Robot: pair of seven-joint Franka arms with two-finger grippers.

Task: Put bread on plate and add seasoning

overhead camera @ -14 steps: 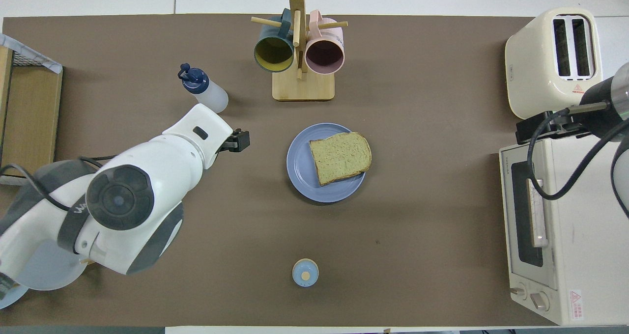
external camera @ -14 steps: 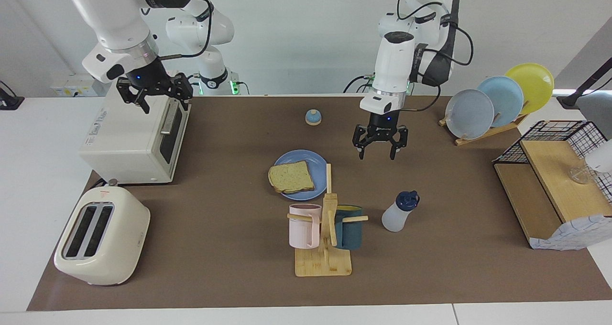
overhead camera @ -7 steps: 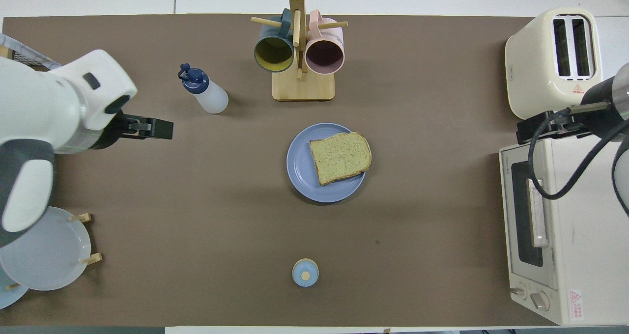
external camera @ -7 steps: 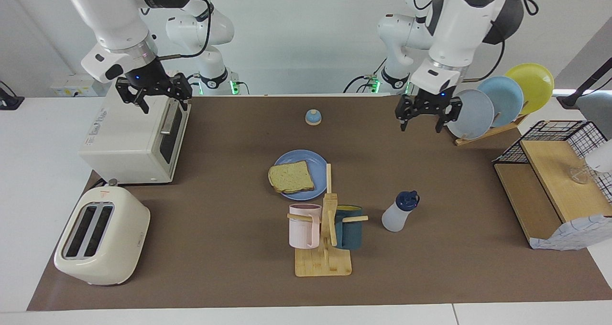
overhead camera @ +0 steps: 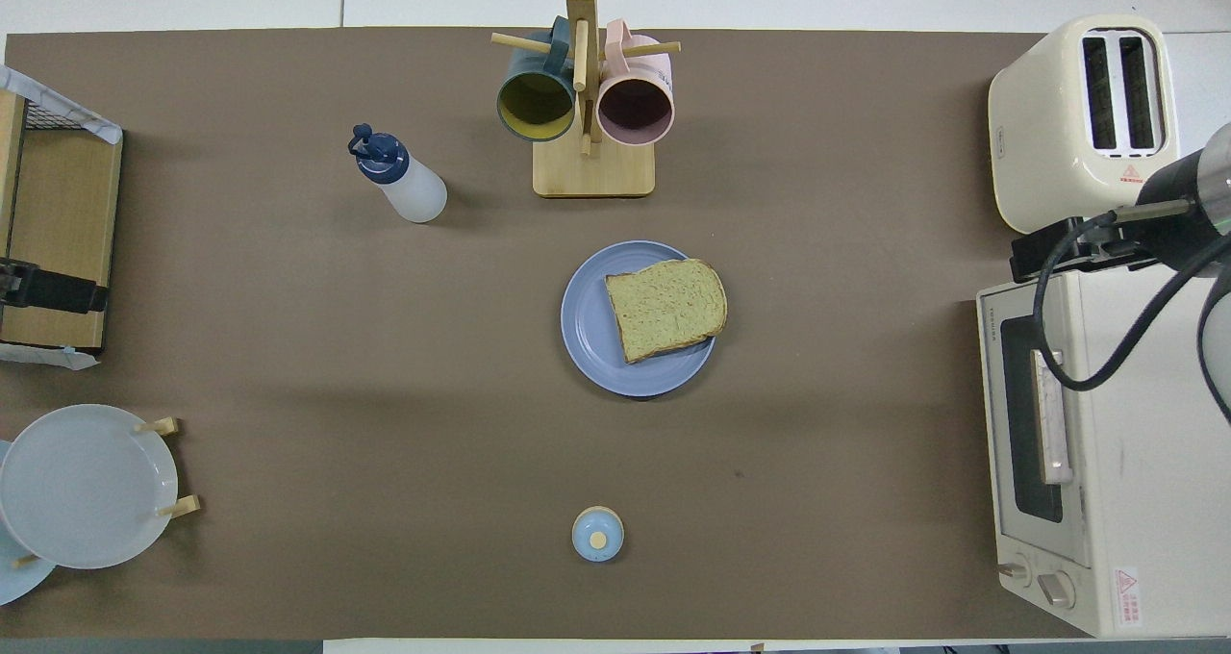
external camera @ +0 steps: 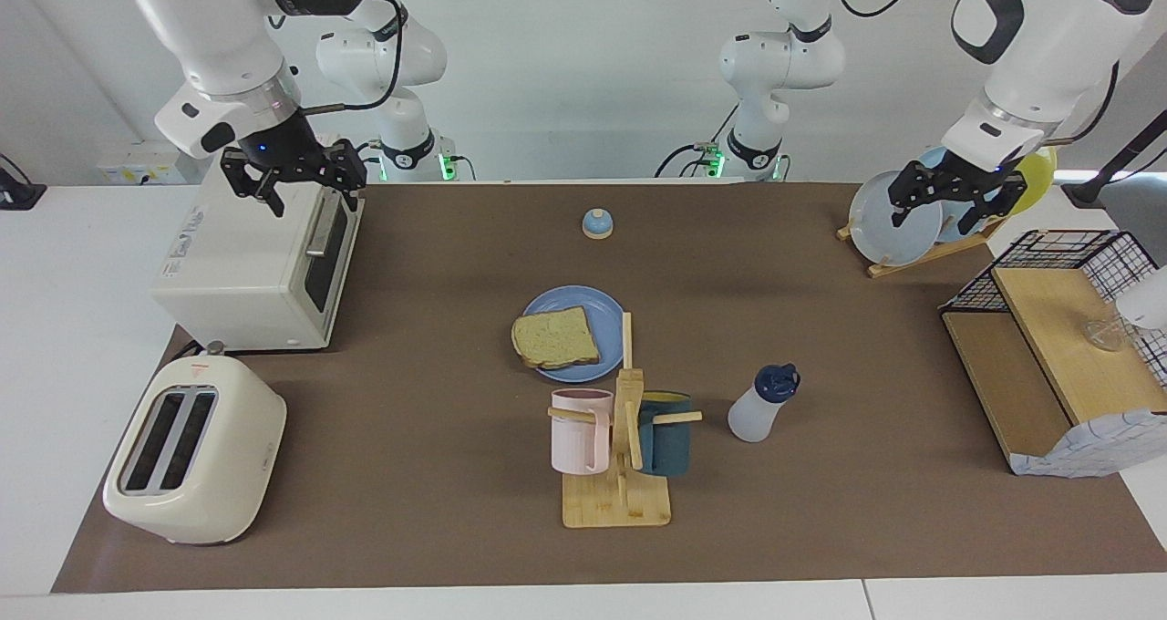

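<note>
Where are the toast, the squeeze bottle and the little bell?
bread [overhead camera: 665, 308], overhead view, middle of the slice.
seasoning [external camera: 755, 413], facing view, white body below the cap.
bell [overhead camera: 597, 534], overhead view, blue dome.

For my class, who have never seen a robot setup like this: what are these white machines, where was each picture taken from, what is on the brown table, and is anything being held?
The machines are two robot arms with two-finger hands. One picture faces them across the table; the other looks down from above their end. The bread lies on the blue plate. The seasoning bottle stands by a mug rack, both farther from the robots. A bell, toaster, oven and plate rack are also there. The left gripper hangs open by the wooden shelf; the right gripper waits open over the oven. Nothing is held.
</note>
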